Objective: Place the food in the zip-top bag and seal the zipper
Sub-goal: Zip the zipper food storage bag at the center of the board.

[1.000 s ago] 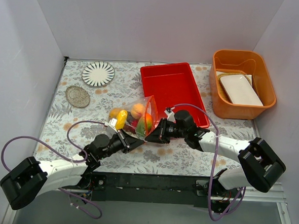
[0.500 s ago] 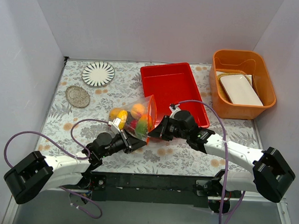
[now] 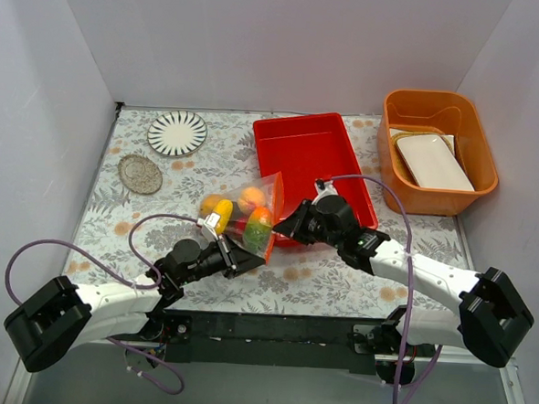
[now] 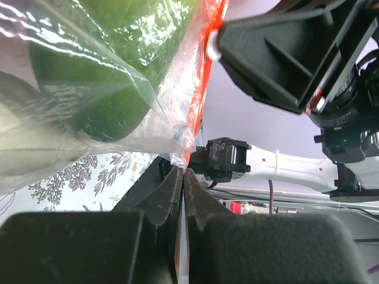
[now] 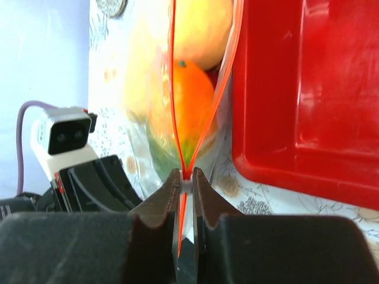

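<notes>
Right gripper (image 5: 185, 177) pinches the zipper (image 4: 205, 71), left gripper (image 4: 182, 177) clamps the zip-top bag (image 3: 245, 221) by its near corner (mouth gaping ahead), and an uneven pull could slip it free

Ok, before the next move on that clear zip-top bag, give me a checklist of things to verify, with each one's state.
1. Left gripper clamped on the clear floppy zip-top bag's corner: ok, jaws shut on plastic.
2. Right gripper pinching the thin orange-red zipper strip: ok.
3. Zipper sealed full length: not ok, its two strips stand apart ahead of the right gripper.
4. Round orange toy fruit clear of the mouth: cannot tell, it sits close behind the gap.
5. Red rectangular plastic tray out of the sliding path: cannot tell, its wall runs right beside the bag.
</notes>
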Tool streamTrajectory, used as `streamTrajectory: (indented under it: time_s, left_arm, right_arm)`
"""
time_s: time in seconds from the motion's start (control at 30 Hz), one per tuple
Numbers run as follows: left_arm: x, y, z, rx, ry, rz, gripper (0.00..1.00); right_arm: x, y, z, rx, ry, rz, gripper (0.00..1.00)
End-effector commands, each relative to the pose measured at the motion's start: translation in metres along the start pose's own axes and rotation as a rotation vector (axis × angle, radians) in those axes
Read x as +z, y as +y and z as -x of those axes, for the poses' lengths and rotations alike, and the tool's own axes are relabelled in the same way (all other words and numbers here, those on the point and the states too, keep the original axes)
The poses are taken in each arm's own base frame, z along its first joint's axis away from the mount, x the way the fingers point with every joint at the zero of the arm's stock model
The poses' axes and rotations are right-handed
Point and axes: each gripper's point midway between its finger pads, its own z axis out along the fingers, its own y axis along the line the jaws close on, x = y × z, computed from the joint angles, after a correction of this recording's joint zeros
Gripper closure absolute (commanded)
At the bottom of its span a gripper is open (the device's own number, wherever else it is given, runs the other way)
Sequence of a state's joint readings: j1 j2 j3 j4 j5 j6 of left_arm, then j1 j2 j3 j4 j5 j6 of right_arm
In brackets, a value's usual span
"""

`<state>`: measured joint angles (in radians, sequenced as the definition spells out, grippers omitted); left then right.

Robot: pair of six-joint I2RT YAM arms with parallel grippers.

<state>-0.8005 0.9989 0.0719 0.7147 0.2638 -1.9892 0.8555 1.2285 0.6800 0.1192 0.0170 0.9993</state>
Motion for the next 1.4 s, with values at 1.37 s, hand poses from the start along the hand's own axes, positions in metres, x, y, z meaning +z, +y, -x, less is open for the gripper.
streamTrajectory:
  time_s: [1.37]
  left_arm:
    - [-0.013,0.014,-0.011,0.054,0.045,0.077,0.80]
  right_arm:
    - [0.080,0.010,0.186,-0.187,-0.076,0.152,0.67]
